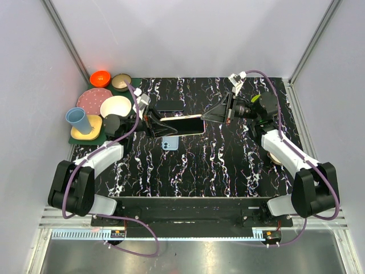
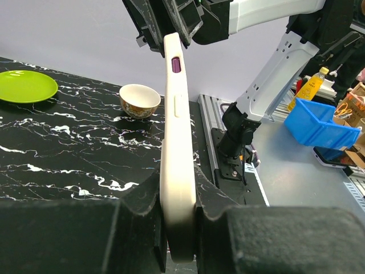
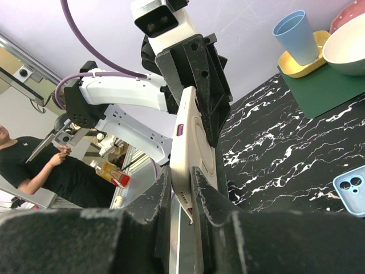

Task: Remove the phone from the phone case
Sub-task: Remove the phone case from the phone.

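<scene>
Your two arms hold one cream phone case (image 1: 182, 117) between them in the air above the middle of the black marbled table (image 1: 228, 165), running lengthwise from left to right. Your left gripper (image 1: 152, 121) is clamped tight on the case's left end. Your right gripper (image 1: 224, 112) is pinched closed on the opposite end. Each wrist camera shows its own fingers pressed against the case's two broad faces, with the case seen edge-on and the other gripper at the far end. The phone (image 1: 185, 128) looks to be seated in the case: from above, a dark face shows inside the cream rim, though whether any corner has lifted is too small to tell. Holding it off the table by both ends likely gives you room to flex or peel the soft case off one corner while the other gripper anchors it, which a case lying flat would not allow. The grips sit on the ends rather than the middle, leaving the long sides free to bend. On the table near the held case lies a light blue phone or case (image 1: 169, 142), touched by neither gripper. A cluster of dishes, among them a white bowl (image 1: 116, 107), stands at the table's far left, away from the work.
</scene>
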Tool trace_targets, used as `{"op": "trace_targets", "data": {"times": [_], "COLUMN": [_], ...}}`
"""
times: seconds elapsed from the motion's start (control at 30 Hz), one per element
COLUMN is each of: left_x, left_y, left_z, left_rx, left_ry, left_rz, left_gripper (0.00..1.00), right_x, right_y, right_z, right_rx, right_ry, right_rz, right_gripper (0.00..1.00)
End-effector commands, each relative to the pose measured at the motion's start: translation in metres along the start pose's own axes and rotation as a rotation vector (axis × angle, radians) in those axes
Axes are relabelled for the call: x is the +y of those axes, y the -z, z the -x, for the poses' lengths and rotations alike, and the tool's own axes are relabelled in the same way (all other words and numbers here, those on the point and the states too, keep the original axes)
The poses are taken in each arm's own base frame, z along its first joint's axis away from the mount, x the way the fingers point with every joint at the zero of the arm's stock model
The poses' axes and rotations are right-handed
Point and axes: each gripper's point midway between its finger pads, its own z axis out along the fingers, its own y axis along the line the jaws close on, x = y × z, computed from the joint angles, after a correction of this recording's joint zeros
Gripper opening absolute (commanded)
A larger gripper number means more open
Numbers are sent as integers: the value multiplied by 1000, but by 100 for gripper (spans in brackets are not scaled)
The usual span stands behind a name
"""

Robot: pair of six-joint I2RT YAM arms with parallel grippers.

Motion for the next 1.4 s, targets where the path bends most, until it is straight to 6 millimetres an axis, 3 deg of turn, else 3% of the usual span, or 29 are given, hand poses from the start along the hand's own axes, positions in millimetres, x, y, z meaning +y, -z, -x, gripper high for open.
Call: {"op": "trace_targets", "data": {"times": [0.0, 0.43, 0.83, 1.37], "left_x": [-23, -29, -30, -30], "left_y": [-5, -8, -10, -11], "left_z": [18, 14, 11, 9], "left_rx": [-13, 10, 23, 28], "left_ry": [-222, -256, -266, -273], "left_rz": [-67, -86, -96, -92], "left_gripper": [0, 0, 0, 0], "right_x": [-4, -13, -4, -10], "right_y": [-1, 1, 5, 8], "right_z": [6, 9, 12, 15], "right_rx": [-47, -138, -220, -277], "right_ry": [-63, -185, -207, -249], "right_rz": [-15, -47, -40, -47], "right_gripper": [0, 0, 0, 14]}}
